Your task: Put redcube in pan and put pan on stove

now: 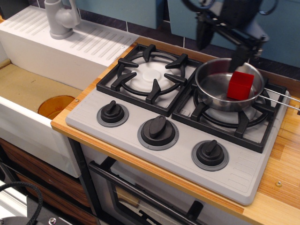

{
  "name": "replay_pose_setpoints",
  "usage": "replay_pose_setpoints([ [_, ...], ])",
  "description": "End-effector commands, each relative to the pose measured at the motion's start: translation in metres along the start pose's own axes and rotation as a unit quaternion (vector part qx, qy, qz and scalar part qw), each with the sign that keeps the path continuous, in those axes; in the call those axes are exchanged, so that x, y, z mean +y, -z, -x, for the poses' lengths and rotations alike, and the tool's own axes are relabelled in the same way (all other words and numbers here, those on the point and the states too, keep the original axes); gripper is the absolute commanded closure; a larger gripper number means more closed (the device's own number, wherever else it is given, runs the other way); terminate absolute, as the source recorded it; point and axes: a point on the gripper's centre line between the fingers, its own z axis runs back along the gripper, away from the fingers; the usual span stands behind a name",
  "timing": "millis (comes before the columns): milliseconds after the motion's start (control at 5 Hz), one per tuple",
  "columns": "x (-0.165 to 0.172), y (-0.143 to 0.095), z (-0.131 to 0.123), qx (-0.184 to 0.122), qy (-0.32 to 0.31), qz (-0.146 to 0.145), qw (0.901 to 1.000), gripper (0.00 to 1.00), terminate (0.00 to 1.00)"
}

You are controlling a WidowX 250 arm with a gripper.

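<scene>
The redcube (240, 86) rests inside the shiny steel pan (215, 86), leaning against its right wall. The pan sits on the right burner grate of the grey stove (154, 154), with its wire handle (283, 98) pointing right. My gripper (221, 43) hovers above the pan's far rim, open, its two dark fingers spread wide with nothing between them. One finger (203, 35) is over the pan's back-left rim, the other (240, 55) just above the cube.
The left burner (151, 74) is bare. Three black knobs (158, 130) line the stove front. A white sink (28, 89) with a grey tap (61, 18) lies to the left, with an orange disc (55, 105) in its basin. Wooden counter (281, 168) borders the stove.
</scene>
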Motion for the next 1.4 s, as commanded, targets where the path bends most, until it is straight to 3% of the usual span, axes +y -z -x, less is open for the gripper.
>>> replay_pose_setpoints([
  [0, 0.014, -0.007, 0.003, -0.057, -0.012, 0.008, 0.9983, 0.00, 0.00],
  [800, -0.012, 0.054, 0.012, -0.106, -0.029, 0.038, 0.9932, 0.00, 0.00],
  [1000, -0.017, 0.065, 0.008, -0.113, -0.034, 0.037, 0.9924, 1.00, 0.00],
  [1200, -0.018, 0.065, 0.007, -0.112, -0.035, 0.043, 0.9922, 1.00, 0.00],
])
